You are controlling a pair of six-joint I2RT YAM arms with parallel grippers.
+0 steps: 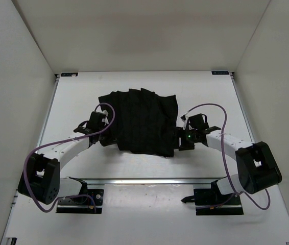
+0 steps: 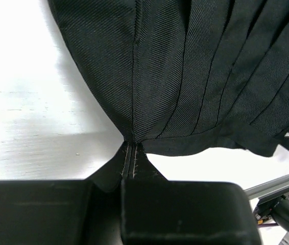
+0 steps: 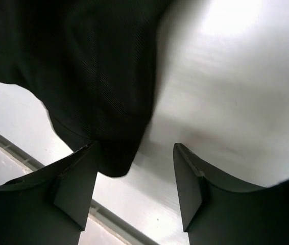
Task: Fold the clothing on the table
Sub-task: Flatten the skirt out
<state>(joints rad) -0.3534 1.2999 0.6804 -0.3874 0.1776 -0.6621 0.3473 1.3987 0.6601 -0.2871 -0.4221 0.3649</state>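
The clothing (image 1: 144,122), a black pleated garment, lies partly folded on the middle of the white table (image 1: 134,84). My left gripper (image 1: 109,136) is at its left edge. In the left wrist view the jaws are pressed together on a pinch of the clothing (image 2: 185,71), which fans out from the fingertips (image 2: 130,147). My right gripper (image 1: 179,139) is at the garment's near right corner. In the right wrist view it (image 3: 134,153) stands open. A rounded corner of the clothing (image 3: 98,92) rests against the left finger (image 3: 75,184), with nothing gripping it.
A metal rail (image 1: 149,180) crosses the table just behind the arm bases and shows again in the right wrist view as a rail (image 3: 11,148). White walls (image 1: 27,46) close in the table on three sides. Purple cables (image 1: 221,109) loop over both arms.
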